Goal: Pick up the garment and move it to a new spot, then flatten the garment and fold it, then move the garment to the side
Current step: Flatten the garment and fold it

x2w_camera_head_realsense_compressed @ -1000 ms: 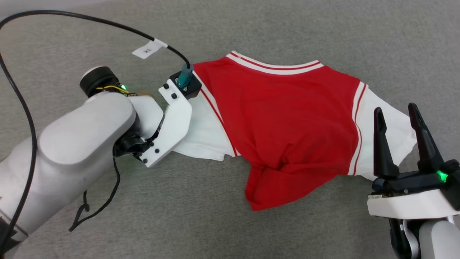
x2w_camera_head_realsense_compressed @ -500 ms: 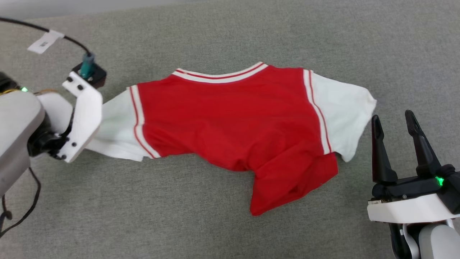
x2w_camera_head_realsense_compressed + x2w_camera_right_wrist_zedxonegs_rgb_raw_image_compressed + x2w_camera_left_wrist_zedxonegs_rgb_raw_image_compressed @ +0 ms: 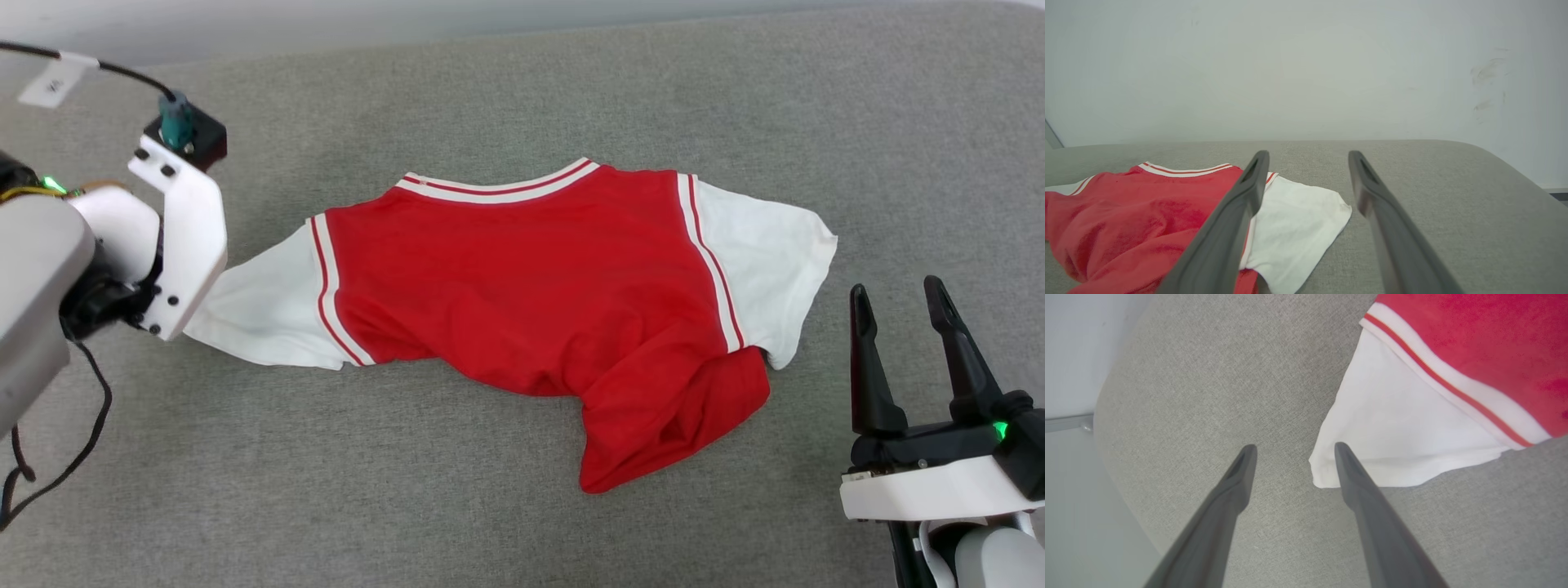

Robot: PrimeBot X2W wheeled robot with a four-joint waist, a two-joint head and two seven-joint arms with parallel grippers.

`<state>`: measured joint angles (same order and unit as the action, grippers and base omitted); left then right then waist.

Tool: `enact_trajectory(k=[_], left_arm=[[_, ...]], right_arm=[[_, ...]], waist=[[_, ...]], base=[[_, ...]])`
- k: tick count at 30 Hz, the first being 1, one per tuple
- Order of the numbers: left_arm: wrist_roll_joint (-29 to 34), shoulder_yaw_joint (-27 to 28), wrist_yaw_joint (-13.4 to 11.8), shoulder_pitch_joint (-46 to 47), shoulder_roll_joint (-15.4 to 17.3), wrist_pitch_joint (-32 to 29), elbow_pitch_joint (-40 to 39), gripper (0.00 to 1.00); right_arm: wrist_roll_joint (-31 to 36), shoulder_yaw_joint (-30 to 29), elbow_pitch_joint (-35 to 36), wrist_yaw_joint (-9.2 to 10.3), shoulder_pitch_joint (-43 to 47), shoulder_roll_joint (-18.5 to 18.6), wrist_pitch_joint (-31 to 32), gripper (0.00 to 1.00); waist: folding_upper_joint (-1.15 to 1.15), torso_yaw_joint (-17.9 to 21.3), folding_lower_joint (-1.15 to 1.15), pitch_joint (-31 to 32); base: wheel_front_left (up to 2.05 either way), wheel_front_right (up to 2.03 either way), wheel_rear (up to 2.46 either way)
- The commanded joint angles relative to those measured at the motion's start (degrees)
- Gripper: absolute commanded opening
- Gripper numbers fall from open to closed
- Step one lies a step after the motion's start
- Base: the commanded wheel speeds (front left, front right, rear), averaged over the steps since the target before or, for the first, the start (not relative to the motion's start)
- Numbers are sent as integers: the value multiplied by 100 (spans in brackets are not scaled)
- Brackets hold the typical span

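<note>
Garment point(image 3: 531, 278) is rumpled, hem point(image 3: 661, 441) probably tucked under; left gripper point(image 3: 1294, 446) and right gripper point(image 3: 895, 284), jaws spread, should tug it flat.

Soft cloth on woven cloth, with matt dark fingers and smooth white casing.

The garment point(image 3: 531, 286) is seen as a soft, matt cloth, creased, with flat striped trim. The counter point(image 3: 490, 98) is covered in grey woven fabric, matt and slightly coarse in grain. The left gripper point(image 3: 1292, 451) and the right gripper point(image 3: 896, 287) are fitted with fingers point(image 3: 1367, 506) of a dark, smooth, matt material; plastic or rubber cannot be told apart. The bracket point(image 3: 184, 237) is formed of smooth white plastic with a faint sheen. The cable point(image 3: 106, 69) is sheathed in black, with a paper-like tag point(image 3: 53, 79) fixed on it.
</note>
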<state>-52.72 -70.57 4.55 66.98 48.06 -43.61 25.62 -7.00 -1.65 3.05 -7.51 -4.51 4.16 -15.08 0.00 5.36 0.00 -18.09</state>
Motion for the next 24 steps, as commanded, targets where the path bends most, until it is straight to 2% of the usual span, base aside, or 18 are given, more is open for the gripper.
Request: enact_trajectory(k=[1,10,16,23,24], left_arm=[[-58,75,41,167,55,-31,-82,100],[-389,115,-51,190,297,-648,-335,100],[-491,80,-269,-75,410,-726,-428,100],[-552,-28,-284,-421,384,-713,-395,100],[-537,-48,-275,-458,365,-709,-386,65]], right_arm=[[13,-2,-3,4,53,-3,-13,100],[-36,61,78,4,-13,4,-13,100],[-38,142,108,4,-166,-17,-13,100],[-8,143,127,4,-288,-18,-13,100],[-1,141,125,4,-302,-13,-13,100]], waist=[[0,-68,0,83],[0,2,0,-80],[0,170,0,-369],[0,249,0,-602],[0,248,0,-615]], base=[[0,0,0],[0,0,0],[0,0,0],[0,0,0],[0,0,0]])
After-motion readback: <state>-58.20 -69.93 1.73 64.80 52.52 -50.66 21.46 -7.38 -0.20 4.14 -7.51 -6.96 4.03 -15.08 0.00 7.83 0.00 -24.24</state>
